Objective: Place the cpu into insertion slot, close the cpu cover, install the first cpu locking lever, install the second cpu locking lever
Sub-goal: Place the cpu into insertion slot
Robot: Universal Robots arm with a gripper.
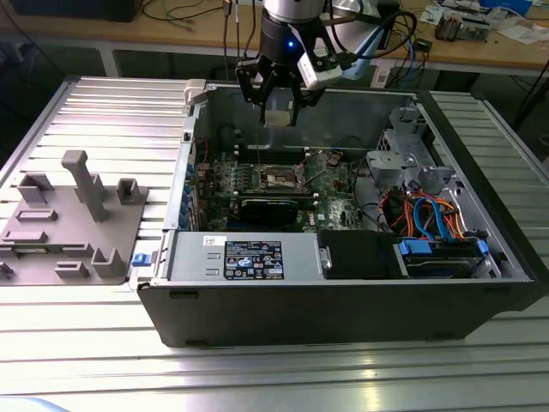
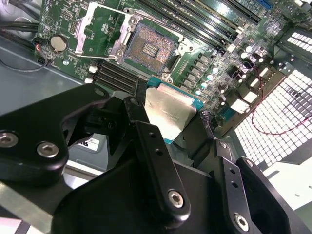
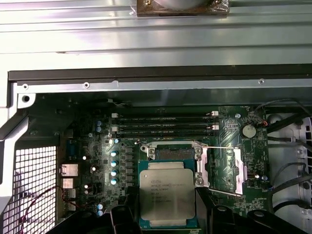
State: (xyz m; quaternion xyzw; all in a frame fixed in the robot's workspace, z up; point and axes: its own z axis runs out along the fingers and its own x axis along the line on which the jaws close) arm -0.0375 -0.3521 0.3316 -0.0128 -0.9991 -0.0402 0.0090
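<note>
My gripper (image 1: 279,110) hangs inside the open computer case, above the green motherboard, shut on the cpu (image 1: 280,117). In both wrist views the cpu (image 3: 167,195) (image 2: 168,112) shows a dull silver top on a green edge, held between the black fingers (image 2: 146,141). The insertion slot (image 2: 148,46) lies bare below, its dark centre exposed; in the first wrist view the cpu hides most of the slot (image 3: 173,152). The cpu cover (image 2: 97,27) (image 3: 239,170) stands swung open beside the slot. A thin wire lever (image 3: 219,147) runs along the slot's edge.
A black graphics card (image 1: 270,209) and the power supply (image 1: 249,257) sit on the near side of the slot. Memory slots (image 3: 165,127) run alongside it. A drive cage with coloured cables (image 1: 429,215) fills the exterior view's right. A grey fixture (image 1: 73,215) lies outside the case.
</note>
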